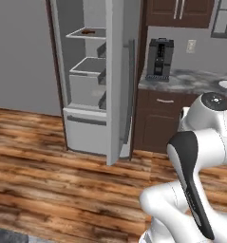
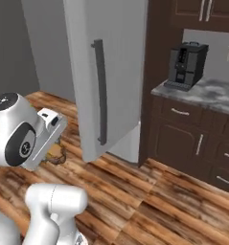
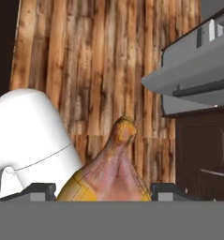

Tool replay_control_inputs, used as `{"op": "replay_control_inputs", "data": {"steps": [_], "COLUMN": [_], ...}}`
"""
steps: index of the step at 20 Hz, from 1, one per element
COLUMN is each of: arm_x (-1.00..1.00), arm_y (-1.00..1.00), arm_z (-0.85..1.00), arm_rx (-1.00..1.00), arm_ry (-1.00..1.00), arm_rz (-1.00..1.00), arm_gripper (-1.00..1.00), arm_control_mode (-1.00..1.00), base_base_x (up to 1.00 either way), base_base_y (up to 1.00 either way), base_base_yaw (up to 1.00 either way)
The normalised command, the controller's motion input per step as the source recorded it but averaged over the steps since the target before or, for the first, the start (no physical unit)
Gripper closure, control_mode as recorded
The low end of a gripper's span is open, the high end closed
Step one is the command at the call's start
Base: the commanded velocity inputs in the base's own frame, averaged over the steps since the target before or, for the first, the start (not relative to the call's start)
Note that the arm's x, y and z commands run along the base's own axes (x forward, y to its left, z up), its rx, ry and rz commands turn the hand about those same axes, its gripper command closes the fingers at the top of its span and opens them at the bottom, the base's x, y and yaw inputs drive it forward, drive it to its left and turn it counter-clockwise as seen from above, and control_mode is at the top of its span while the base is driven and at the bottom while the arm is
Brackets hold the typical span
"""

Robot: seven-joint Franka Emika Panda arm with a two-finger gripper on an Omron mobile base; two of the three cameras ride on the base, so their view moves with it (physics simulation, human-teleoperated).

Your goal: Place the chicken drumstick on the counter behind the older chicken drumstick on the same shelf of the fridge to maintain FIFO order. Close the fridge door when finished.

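Wooden plank floor underfoot, dark brown cabinets along the wall, and the tall grey fridge (image 1: 93, 76) standing with its door (image 1: 116, 80) swung wide. The marbled counter (image 1: 191, 81) carries a black coffee machine (image 1: 160, 58). Up on the top shelf (image 1: 89, 34) lies the older drumstick (image 1: 88, 32), a small dark shape towards the front. Now to the robot: the hand (image 3: 104, 190) is held low over the floor, its fingers clamped on the new drumstick (image 3: 108, 173), the meaty end between them and the narrow end pointing straight out ahead along the hand. In the right base view it peeks out below the wrist (image 2: 56, 152). The key relation: the shelf sits well above and ahead of the hand, off to the left, so the carry must go up and in, past the older piece to the back.
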Motion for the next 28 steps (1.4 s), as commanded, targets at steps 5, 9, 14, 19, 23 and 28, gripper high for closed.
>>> {"op": "replay_control_inputs", "data": {"steps": [5,9,14,19,23,28], "arm_x": [0.00,0.00,0.00,0.00,0.00,0.00], "arm_y": [0.00,0.00,0.00,0.00,0.00,0.00], "arm_z": [0.00,0.00,0.00,0.00,0.00,0.00], "arm_rx": [0.00,0.00,0.00,0.00,0.00,0.00], "arm_ry": [0.00,0.00,0.00,0.00,0.00,0.00], "arm_rz": [0.00,0.00,0.00,0.00,0.00,0.00], "arm_gripper": [1.00,1.00,1.00,1.00,1.00,1.00], "arm_control_mode": [1.00,1.00,1.00,1.00,1.00,1.00], "base_base_x": [-0.51,0.09,0.23,0.00,0.01,0.14], "base_base_y": [0.94,1.00,0.97,-0.17,-0.48,-0.16], "base_base_yaw": [0.46,0.12,0.30,0.63,0.80,0.86]}}
